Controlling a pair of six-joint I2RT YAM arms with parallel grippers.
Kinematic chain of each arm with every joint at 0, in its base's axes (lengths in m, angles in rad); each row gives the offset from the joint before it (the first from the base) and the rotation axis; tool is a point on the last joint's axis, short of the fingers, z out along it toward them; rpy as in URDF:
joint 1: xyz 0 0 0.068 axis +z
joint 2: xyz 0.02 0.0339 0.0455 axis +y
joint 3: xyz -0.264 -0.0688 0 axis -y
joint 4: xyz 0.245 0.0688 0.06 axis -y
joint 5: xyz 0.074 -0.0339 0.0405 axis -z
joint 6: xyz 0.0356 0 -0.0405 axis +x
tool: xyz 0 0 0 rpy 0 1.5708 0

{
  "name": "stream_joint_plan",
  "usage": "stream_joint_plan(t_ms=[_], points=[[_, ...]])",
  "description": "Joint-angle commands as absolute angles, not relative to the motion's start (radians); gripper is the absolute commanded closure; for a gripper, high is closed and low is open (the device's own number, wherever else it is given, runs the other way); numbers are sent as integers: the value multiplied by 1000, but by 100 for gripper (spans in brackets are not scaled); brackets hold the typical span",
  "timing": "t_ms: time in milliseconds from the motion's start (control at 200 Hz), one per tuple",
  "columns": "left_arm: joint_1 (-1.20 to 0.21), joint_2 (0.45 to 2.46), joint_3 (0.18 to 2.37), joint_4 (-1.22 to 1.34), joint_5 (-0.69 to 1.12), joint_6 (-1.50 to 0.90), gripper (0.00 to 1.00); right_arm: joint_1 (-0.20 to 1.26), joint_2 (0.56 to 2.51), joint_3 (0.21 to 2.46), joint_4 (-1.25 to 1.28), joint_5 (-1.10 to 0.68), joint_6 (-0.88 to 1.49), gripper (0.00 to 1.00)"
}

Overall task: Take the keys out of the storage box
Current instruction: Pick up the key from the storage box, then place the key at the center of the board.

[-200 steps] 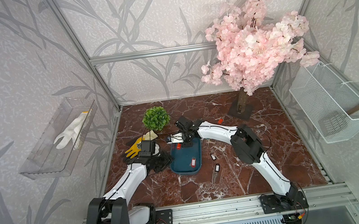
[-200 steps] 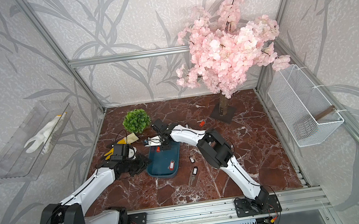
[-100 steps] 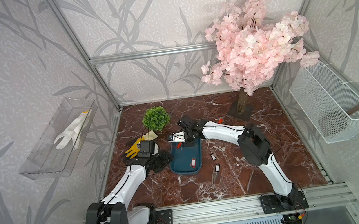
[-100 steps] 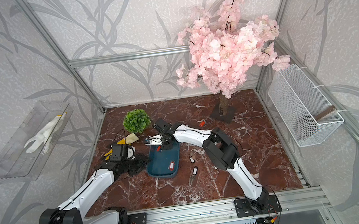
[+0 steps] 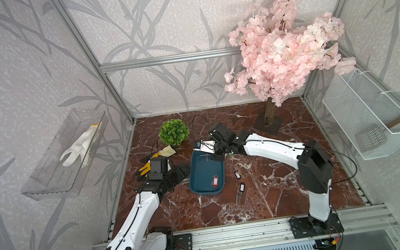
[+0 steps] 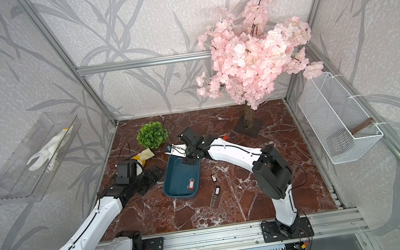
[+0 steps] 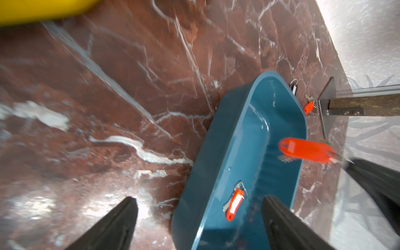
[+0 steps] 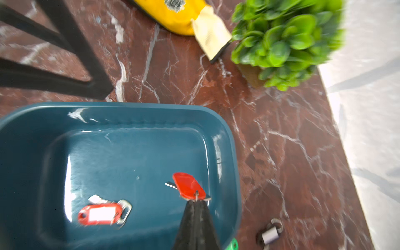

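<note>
right hand (image 8: 195, 202) pinches a red-tagged key (image 8: 188, 185) over the storage box (image 8: 129, 116); left hand (image 7: 199, 199) wide.

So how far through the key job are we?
Done: at least two black-tagged keys lie on the table beside the storage box, and a red-tagged key lies near the tree base. In hand: the right gripper is shut on a lifted red key over the box. Remaining: one boxed red key lies inside; the left gripper is open, holding nothing.
</note>
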State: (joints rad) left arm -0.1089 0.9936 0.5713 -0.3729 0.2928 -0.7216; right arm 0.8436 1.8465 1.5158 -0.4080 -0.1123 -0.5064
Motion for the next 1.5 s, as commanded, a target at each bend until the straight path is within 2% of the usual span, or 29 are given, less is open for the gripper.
stream_joint_plan(t_ms=[0, 300, 585, 900, 1070, 1494], points=[[-100, 946, 561, -358, 177, -723, 0, 839, 1679, 1421, -406, -104, -319, 100], [-88, 943, 565, -286, 138, -715, 0, 806, 1337, 1142, -540, 30, -42, 100], [-83, 988, 593, -264, 138, -715, 0, 717, 1170, 898, -602, 89, 184, 100], [-83, 1014, 609, -286, 166, -695, 0, 648, 1234, 767, -506, 54, 255, 100], [-84, 1015, 617, -304, 173, -686, 0, 597, 1322, 777, -456, -23, 285, 100], [-84, 1028, 656, -327, 277, -613, 3, 572, 1481, 790, -321, -44, 302, 100]])
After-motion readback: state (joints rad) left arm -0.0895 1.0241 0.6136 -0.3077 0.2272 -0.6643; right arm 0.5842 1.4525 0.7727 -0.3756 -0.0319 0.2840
